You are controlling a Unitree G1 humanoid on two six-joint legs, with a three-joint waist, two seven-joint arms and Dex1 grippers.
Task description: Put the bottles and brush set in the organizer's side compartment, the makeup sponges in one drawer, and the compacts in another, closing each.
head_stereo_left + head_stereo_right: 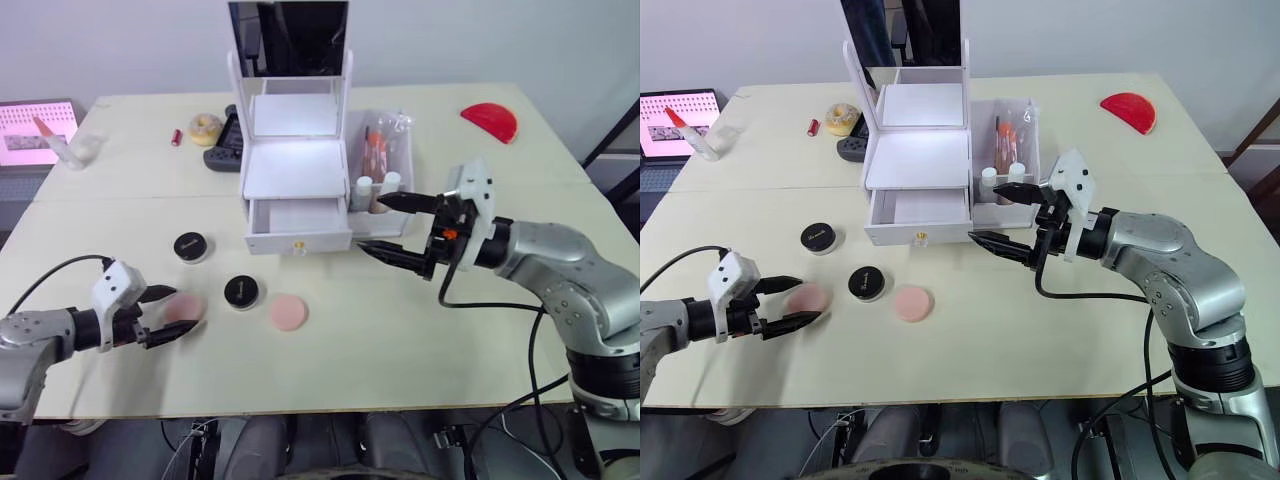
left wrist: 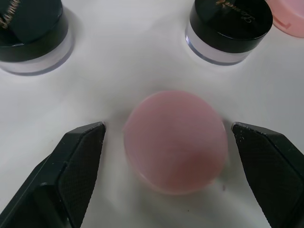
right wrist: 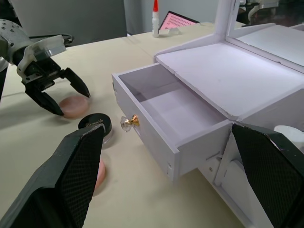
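Table (image 1: 480,330): wide, flat, mostly bare in the lower half of the frame, so there is free room for both arms between its front edge and the organizer.

Organizer (image 1: 296,150): white, upper centre of the frame, mirror on top. Lower drawer (image 1: 298,228) is pulled out and looks bare inside. Side compartment (image 1: 402,165) on its right already holds 2 white-capped bottles (image 1: 377,190) and the brush set (image 1: 374,150).

Right gripper (image 1: 400,228): right of centre, just off the organizer's front right corner, fingers spread wide, holding nothing.

Left gripper (image 1: 160,313): lower left of the frame, fingers apart and straddling 1 pink makeup sponge (image 2: 175,140); the fingertips (image 2: 80,142) stand just clear of its sides, no contact yet.

2nd sponge (image 1: 289,312): lower centre, flat on the table. 2 black compacts (image 1: 241,291), (image 1: 191,246) lie between the sponges and the drawer.

Handling, judged: sponge is light, soft and compressible. Grip across its rim; a gentle close should do, since a hard squeeze may buckle the disc. The compacts look rigid, smooth and liable to slip.

Clearance, judged: the nearer compact sits close to the straddled sponge, on the path to the drawer; lift before travelling. The drawer's front lip must be cleared.
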